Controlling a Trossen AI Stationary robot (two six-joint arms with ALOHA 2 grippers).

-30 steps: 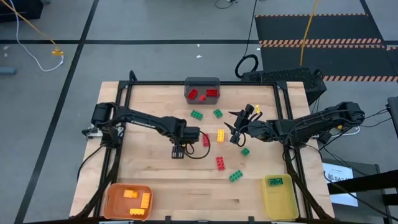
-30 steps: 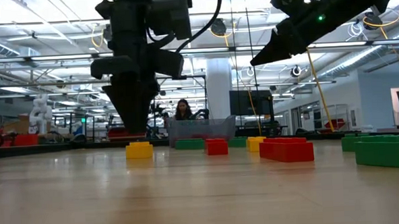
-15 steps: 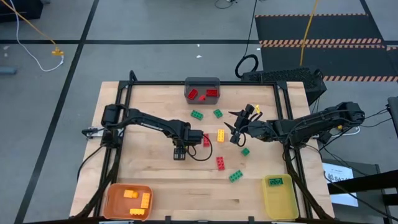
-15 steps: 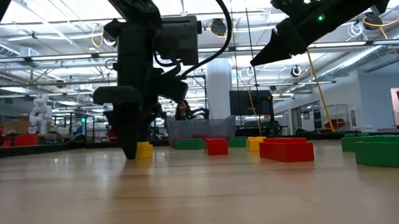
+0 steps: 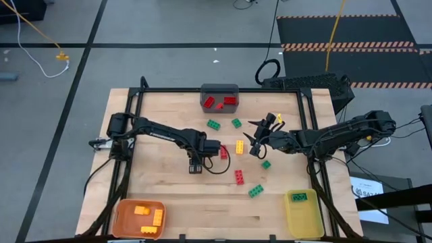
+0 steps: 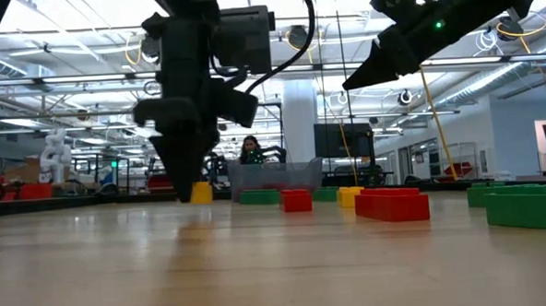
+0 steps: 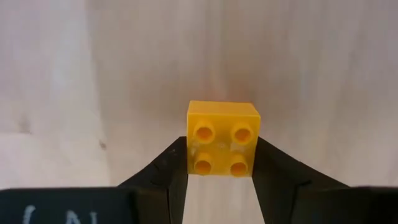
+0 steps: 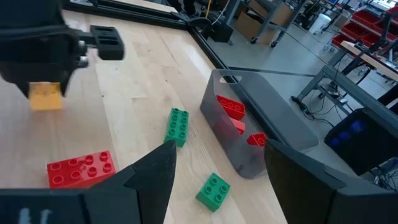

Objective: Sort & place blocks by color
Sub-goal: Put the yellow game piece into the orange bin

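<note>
My left gripper [image 5: 194, 167] points straight down over the table's middle left and is shut on a small yellow block [image 7: 222, 134], studs up. The low view also shows the yellow block [image 6: 201, 193]. My right gripper [image 5: 255, 143] hovers open at the middle right with nothing between its fingers. Loose blocks lie flat on the table: two green [image 5: 213, 124] [image 5: 236, 123], a yellow [image 5: 239, 147], two red [image 5: 223, 152] [image 5: 239, 177], and two more green [image 5: 266, 164] [image 5: 256, 191]. My left gripper pinches the yellow block by two opposite side walls [image 7: 189, 163] between its two fingers [image 7: 169, 171], coming from above and pointing down. The block sits level, studs up, below the fingertips. In the low view its underside [image 6: 201, 201] stands just above the tabletop.
A gray bin [image 5: 219, 91] with red blocks stands at the far edge. An orange bin [image 5: 120, 219] holding yellow and orange blocks is at the near left corner, and a yellow bin [image 5: 304, 219] holding a green block at the near right. Bare wood lies between the near bins.
My left gripper has come down over the yellow block and shut on it. The block now stands slightly higher above the tabletop than before.
</note>
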